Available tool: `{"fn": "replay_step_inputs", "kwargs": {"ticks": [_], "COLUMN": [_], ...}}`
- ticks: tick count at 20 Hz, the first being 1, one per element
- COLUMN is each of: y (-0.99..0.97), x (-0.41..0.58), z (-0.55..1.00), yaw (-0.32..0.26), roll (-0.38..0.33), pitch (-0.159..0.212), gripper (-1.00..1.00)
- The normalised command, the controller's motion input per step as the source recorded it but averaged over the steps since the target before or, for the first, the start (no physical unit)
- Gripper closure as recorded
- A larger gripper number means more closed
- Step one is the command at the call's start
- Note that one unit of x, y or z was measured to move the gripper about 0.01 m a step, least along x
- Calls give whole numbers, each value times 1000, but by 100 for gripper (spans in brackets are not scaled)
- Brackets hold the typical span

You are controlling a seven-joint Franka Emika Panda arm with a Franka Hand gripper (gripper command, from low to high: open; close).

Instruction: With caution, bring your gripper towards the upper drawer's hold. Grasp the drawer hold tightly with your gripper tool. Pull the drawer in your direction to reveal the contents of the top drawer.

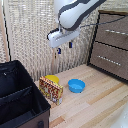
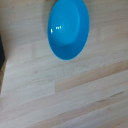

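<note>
The dark brown dresser stands at the exterior view's right. Its top drawer (image 1: pixel 114 31) carries a slim silver drawer hold (image 1: pixel 116 32), and the front looks flush with the dresser. My gripper (image 1: pixel 64 47) hangs from the white arm well to the left of the dresser, high above the wooden floor, its two blue-tipped fingers (image 1: pixel 59 50) spread apart with nothing between them. The wrist view faces down and shows no fingers and no dresser, only a blue bowl (image 2: pixel 68 28) on the floor.
A lower drawer (image 1: pixel 110 59) with a like silver bar sits under the top one. On the floor lie a blue bowl (image 1: pixel 76 85), a yellow bowl (image 1: pixel 51 79) and a patterned box (image 1: pixel 51 90). A black case (image 1: pixel 20 97) fills the near left. A woven screen (image 1: pixel 35 35) backs the scene.
</note>
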Motion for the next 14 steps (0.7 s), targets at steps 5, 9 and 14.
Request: {"fn": "replay_step_inputs", "kwargs": {"ticks": [5,9,14], "y": [246,386,438], "x": [413,305,191], "z": [379,430,406], "yaw": [-3,-34,-38], "roll": [-288,-197,-164], "pitch": [64,163,204], "gripper": [-100,-100,-100]}}
